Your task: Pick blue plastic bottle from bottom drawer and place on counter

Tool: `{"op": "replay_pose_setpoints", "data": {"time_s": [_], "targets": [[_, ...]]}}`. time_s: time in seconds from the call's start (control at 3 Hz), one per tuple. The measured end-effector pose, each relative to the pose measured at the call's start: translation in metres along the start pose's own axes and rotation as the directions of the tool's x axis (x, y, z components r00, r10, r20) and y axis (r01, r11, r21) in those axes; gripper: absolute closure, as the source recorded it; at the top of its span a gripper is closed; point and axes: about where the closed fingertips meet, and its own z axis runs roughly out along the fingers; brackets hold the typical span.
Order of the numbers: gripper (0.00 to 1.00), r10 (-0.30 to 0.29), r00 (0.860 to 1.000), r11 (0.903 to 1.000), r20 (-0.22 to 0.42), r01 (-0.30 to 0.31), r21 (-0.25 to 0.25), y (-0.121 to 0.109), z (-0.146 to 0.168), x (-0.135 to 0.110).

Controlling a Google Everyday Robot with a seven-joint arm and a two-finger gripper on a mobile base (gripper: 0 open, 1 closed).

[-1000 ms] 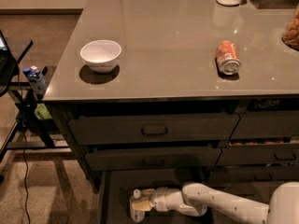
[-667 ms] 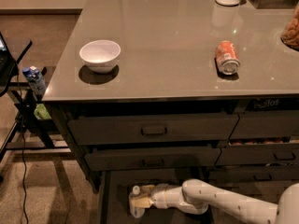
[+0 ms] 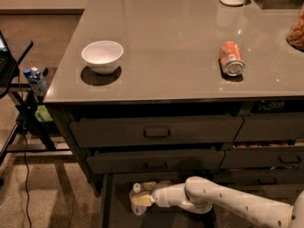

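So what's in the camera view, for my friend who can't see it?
A white robot arm reaches into the open bottom drawer, its gripper at the blue plastic bottle. Above, the grey counter holds a white bowl and an orange soda can lying on its side.

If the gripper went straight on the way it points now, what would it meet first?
The blue plastic bottle, right at the tip of the gripper in the bottom drawer. Probably already touching, though depth is unclear.
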Motion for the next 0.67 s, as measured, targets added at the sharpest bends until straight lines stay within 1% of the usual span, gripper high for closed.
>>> {"op": "replay_pose_setpoints", "data": {"time_s": [0.33, 0.67], "targets": [[1.0, -0.007, 1.0, 0.9995, 0.005, 0.007, 0.031, 0.003, -0.018, -0.021], [1.0, -0.037, 0.999, 0.9961, 0.015, 0.036, 0.081, 0.018, -0.043, -0.062]]}}
